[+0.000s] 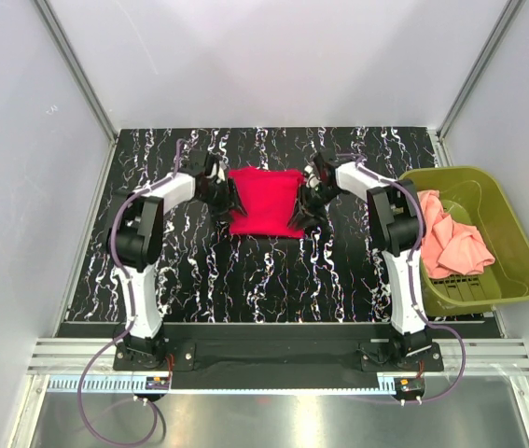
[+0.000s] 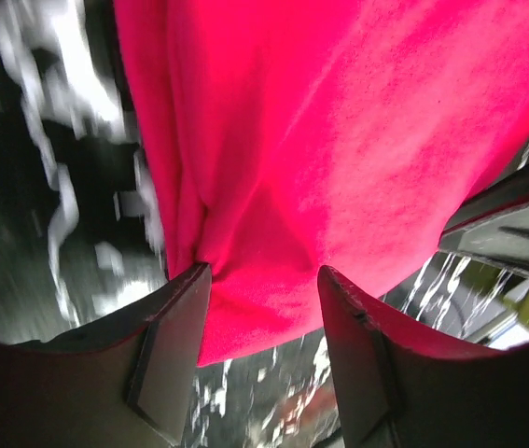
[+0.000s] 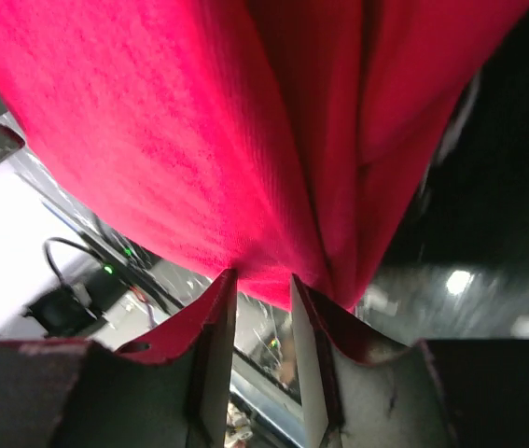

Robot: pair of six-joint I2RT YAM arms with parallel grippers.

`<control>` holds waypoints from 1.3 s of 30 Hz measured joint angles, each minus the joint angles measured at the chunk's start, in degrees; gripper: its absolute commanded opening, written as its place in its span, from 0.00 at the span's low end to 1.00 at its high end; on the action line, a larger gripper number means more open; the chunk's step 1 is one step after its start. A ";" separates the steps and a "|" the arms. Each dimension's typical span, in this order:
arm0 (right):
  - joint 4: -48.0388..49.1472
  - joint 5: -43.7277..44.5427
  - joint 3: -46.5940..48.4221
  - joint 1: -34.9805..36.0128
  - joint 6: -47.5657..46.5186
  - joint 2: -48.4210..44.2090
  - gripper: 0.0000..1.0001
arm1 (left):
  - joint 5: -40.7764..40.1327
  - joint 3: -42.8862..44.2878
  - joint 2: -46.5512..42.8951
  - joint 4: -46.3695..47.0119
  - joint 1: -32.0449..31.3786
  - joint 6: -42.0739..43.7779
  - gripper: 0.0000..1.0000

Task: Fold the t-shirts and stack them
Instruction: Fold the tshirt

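Observation:
The crimson red t-shirt (image 1: 264, 201) lies folded on the black marbled table (image 1: 245, 271), between both grippers. My left gripper (image 1: 222, 191) is at its left edge; in the left wrist view (image 2: 264, 280) the jaws stand apart with the red cloth's (image 2: 339, 140) edge loosely between the fingertips. My right gripper (image 1: 309, 194) is at its right edge; in the right wrist view (image 3: 262, 280) the jaws are close together on a bunched fold of the red cloth (image 3: 199, 121). The salmon-pink t-shirt (image 1: 451, 238) lies crumpled in the basket.
An olive-green plastic basket (image 1: 516, 247) stands at the table's right edge, beside the right arm. White walls with metal rails close in the table on the left, back and right.

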 measured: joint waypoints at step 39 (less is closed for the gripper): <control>-8.76 16.61 8.02 5.79 -8.37 -3.74 0.39 | -10.75 -8.33 -12.61 -7.65 1.86 6.54 0.50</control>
